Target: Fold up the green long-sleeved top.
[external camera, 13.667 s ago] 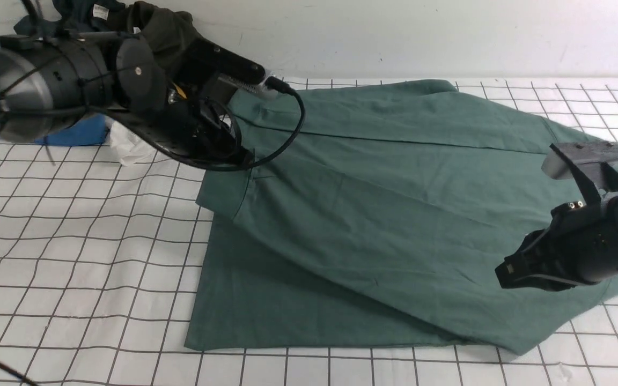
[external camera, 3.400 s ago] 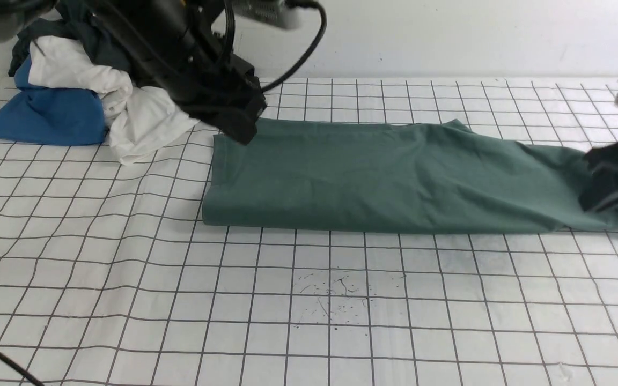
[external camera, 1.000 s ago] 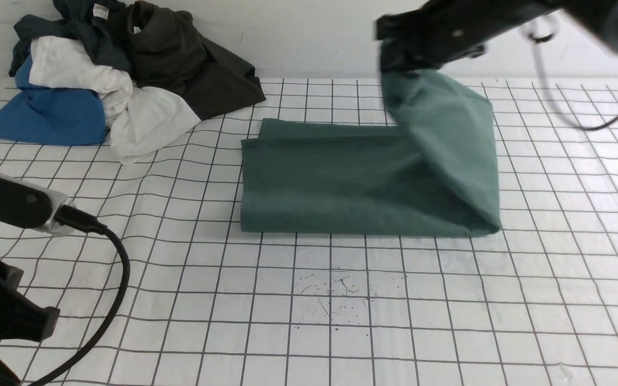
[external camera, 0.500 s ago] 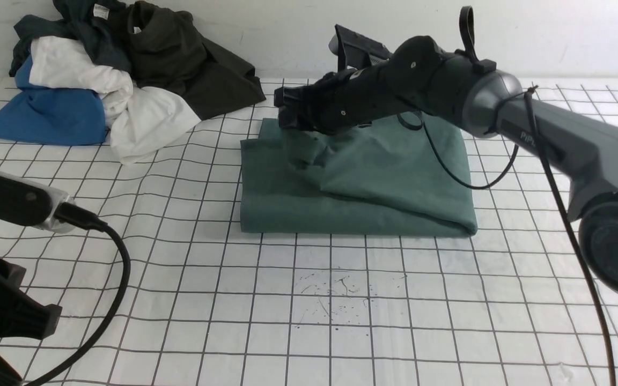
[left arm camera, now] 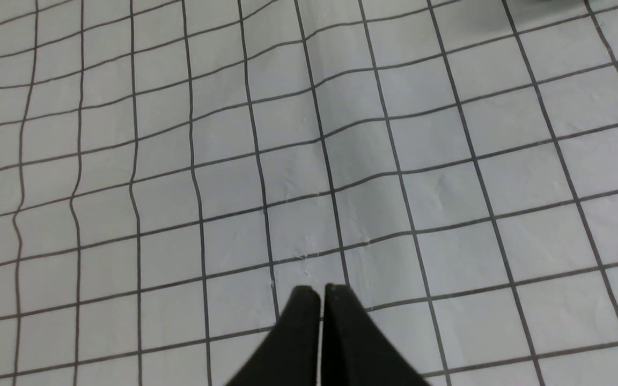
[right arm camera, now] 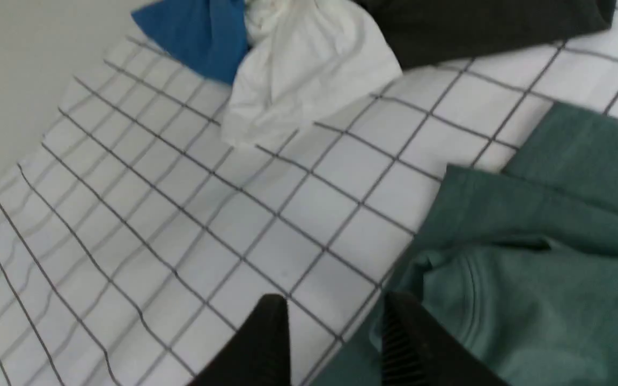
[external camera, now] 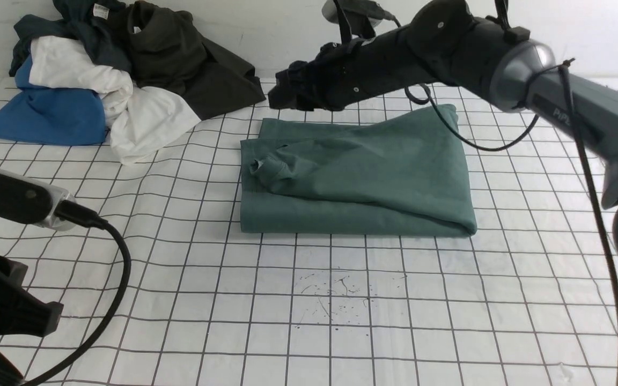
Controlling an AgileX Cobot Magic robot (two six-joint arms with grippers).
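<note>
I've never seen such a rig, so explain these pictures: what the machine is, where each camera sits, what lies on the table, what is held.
This is a robot with two arms, each ending in a two-finger gripper. The wide picture looks forward from between the arms. The other two come from cameras on the wrists, looking past the fingers. On the white gridded table cover lies the green long-sleeved top, folded, its upper layer rumpled. At the far left sits a pile: a blue garment, a white garment and a dark garment. The right gripper hovers near the top's far left corner, jaws apart, holding nothing. The left gripper is shut and empty over bare grid.
</note>
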